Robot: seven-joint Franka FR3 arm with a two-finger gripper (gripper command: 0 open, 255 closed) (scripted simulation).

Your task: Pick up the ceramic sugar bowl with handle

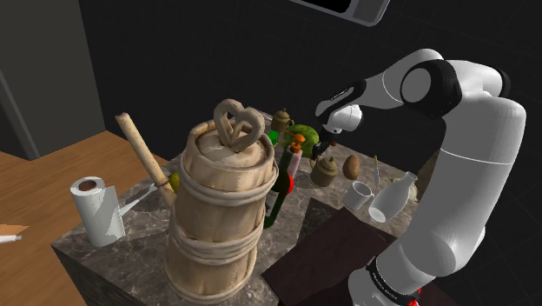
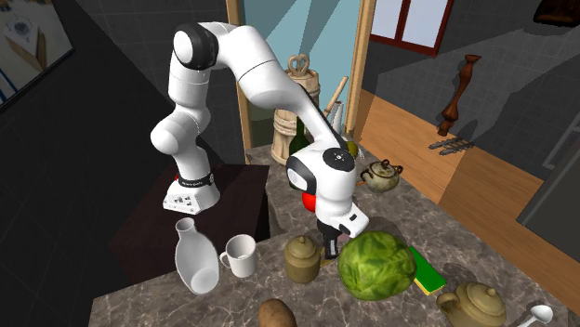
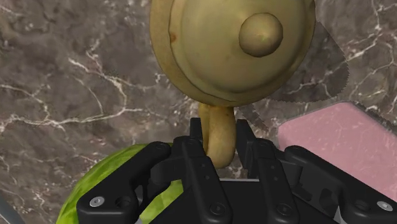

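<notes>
My gripper (image 3: 219, 132) is pinched on the sugar bowl (image 3: 232, 51): in the wrist view my two black fingers (image 3: 194, 149) press against either side of its looped handle (image 3: 219, 124), which sticks out from the bowl's side toward my palm. The bowl is a glazed olive-brown pot with a round lid and a ball knob on top, and as far as I can tell it stands on the dark marble counter (image 3: 76, 76). In the second exterior view the bowl (image 2: 303, 258) sits upright near the counter's front part, with my hand (image 2: 330, 249) just beside it on that view's right. A big green cabbage (image 2: 375, 265) lies touching or nearly touching my hand on the far side from the bowl. On that view's left of the bowl stand a white mug (image 2: 240, 255) and a white flask (image 2: 195, 260), close together. A potato (image 2: 276, 314) lies near the front edge. In the shoulder view the bowl (image 1: 325, 169) shows beyond a tall rope-wrapped churn (image 1: 217, 209) and a dark bottle (image 1: 280, 187).
</notes>
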